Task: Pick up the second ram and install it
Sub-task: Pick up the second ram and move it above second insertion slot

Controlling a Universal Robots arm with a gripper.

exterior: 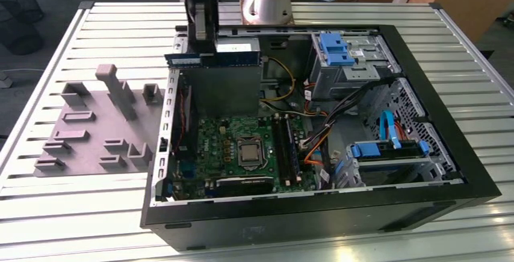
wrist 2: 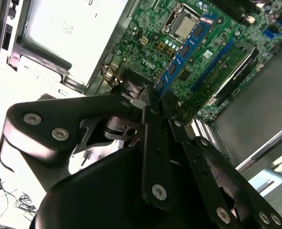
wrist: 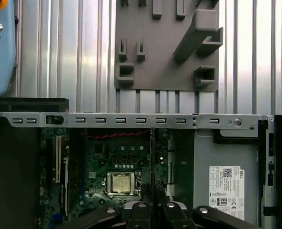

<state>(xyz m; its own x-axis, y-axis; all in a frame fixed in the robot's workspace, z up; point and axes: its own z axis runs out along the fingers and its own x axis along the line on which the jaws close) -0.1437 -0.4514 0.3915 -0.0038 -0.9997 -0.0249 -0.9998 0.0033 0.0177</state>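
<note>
The second ram is a thin blue-green stick held level above the open computer case, over the case's far left part in the exterior view. My gripper comes down from above and is shut on its top edge. In the second wrist view the ram runs away from my gripper over the green motherboard. The first wrist view shows the ram edge-on as a thin dark line above my gripper. Long memory slots lie on the motherboard beside the processor socket.
A grey fixture plate with upright blocks lies on the slatted table at the exterior view's left of the case. Inside the case are a silver power supply, orange and black cables and blue drive brackets. The arm's base stands behind the case.
</note>
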